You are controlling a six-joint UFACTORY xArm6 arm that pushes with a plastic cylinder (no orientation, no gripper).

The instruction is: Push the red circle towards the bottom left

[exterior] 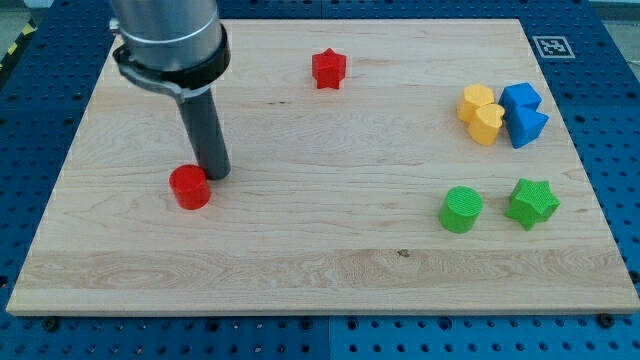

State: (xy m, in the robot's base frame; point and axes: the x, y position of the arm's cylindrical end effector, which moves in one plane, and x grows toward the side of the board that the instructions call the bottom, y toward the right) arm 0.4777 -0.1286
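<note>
Touching, seemingly, my tip (pixel 216 175) meets red circle (pixel 189 187).

Non-task objects before me on the table (pixel 320 270): red star (pixel 328 69) near the view's top; two yellow blocks (pixel 481 114) touching two blue blocks (pixel 522 113) at right; below them, green circle (pixel 461 210) beside green star (pixel 532 203).

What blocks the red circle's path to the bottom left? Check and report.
Nothing visible does. My tip sits right against the red circle on its upper right, with no block between them. From the circle toward the board's bottom-left corner there is only bare wood; the other blocks all lie toward the view's right or top.
</note>
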